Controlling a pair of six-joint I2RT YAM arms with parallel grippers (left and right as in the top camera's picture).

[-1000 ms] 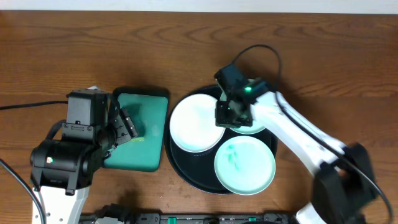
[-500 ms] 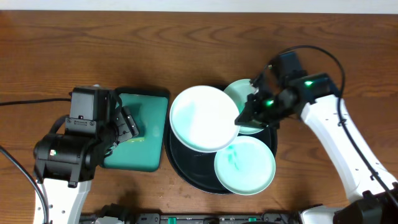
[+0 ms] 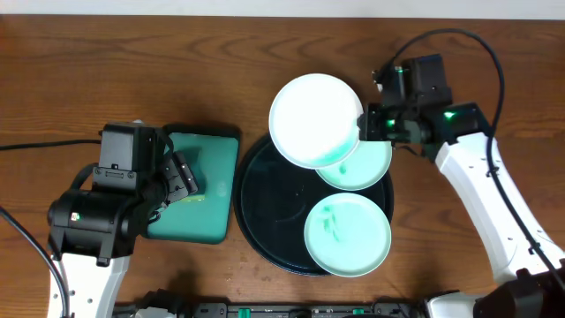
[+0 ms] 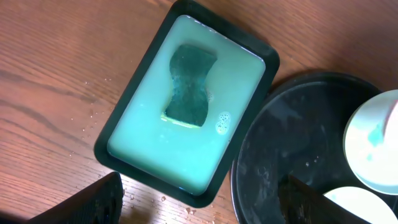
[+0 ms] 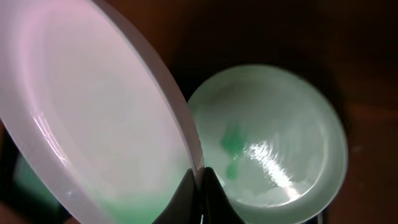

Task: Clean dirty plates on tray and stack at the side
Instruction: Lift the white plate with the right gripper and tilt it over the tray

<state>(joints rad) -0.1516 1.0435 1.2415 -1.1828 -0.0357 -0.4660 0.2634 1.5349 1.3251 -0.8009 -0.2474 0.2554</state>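
Left half of tray was bare; held white plate and mint plates blocked far and right sides.

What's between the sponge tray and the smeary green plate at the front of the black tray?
Just the bare glossy base of the black tray, seen overhead between the sponge tray and that plate.

Robot lab bench, set up as a dishwashing station. Plain wood-grain tabletop. Two black-and-white arms rise from the near edge, left arm and right arm, with a black cable trailing. A teal tray of soapy liquid holds a sponge, left of a round black tray with small plates.
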